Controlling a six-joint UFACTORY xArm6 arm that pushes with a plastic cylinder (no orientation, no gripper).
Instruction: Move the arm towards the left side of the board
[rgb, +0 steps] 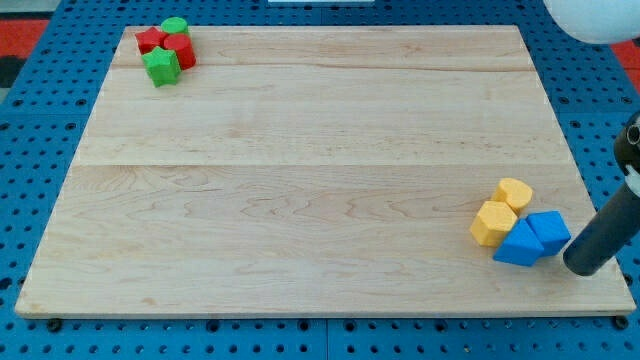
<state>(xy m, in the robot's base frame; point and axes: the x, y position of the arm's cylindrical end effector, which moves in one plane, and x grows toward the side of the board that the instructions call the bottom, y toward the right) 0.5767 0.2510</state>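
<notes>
My tip (585, 268) is at the lower right of the wooden board (300, 180), just right of the blue blocks. A blue cube (549, 231) and a blue triangular block (519, 245) lie next to it, touching each other. A yellow hexagonal block (493, 222) and a yellow heart-like block (514, 193) sit just to their left and above. At the view's top left, a green round block (175, 26), a red star-like block (151, 39), a red block (183, 51) and a green star-like block (161, 66) are clustered together.
The board lies on a blue perforated table (40, 120). A white rounded object (595, 18) is at the view's top right corner. The dark rod rises from my tip toward the view's right edge.
</notes>
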